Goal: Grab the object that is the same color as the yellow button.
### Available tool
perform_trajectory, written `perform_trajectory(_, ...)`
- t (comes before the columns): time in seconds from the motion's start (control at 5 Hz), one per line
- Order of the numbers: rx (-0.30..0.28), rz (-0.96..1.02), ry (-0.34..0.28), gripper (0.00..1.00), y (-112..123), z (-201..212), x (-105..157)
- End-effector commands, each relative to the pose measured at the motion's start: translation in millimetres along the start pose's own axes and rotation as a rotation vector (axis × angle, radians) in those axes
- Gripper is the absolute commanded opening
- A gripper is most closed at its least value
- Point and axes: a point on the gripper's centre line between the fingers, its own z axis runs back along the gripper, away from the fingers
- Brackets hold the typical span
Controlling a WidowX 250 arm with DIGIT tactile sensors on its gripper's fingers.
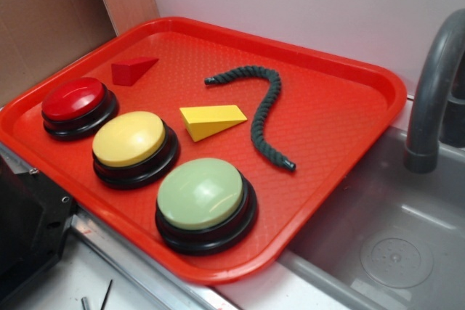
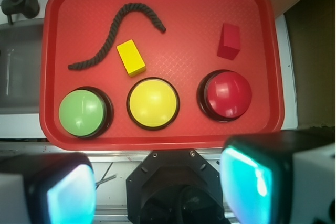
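Currently at approach stage: end effector (image 2: 157, 192) at frame bottom, fingers spread, holding nothing. Yellow wedge (image 2: 131, 57) at tray centre, just above yellow button (image 2: 153, 103). Next: descend over wedge, close.

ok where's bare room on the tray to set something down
Biggest bare patch: between the rope and the red wedge. Another runs along the far rim behind the red wedge. It is crowded along the near edge, where three buttons sit in a row with the yellow wedge just behind.

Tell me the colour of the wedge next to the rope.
Yellow wedge, matching the middle button; clearest in the exterior view.
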Motion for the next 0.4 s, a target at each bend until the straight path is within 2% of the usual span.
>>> perform_trajectory(0.0, 0.0, 0.0, 0.0, 1.0, 0, 0, 0)
perform_trajectory(0.2, 0.013, 0.005, -0.081, 1.0, -8, -16, 13)
